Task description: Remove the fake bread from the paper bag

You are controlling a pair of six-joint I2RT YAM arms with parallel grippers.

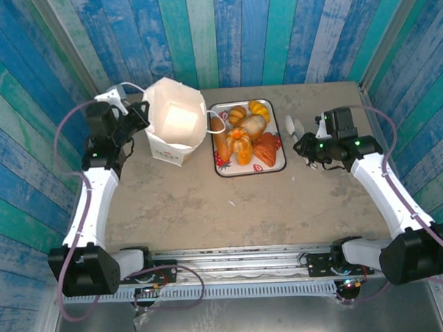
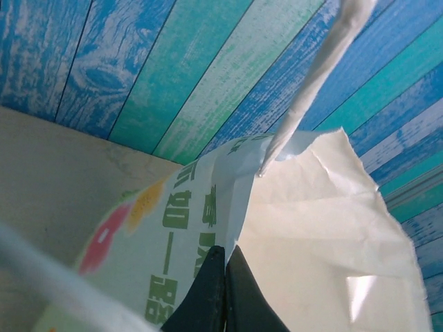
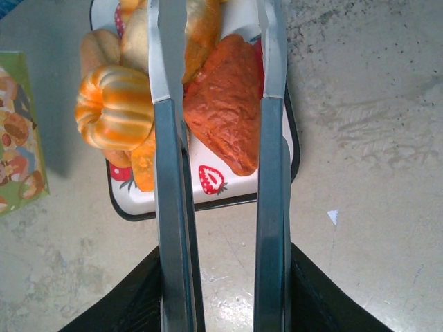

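Fake bread on tray, just ahead of right end effector.

The left gripper, its two black fingers pressed together, clamps the rim of the white paper bag with green lettering. A thin white loop handle rises from that rim toward the upper right. A blue-and-teal plank wall stands behind, and a beige tabletop lies to the left.
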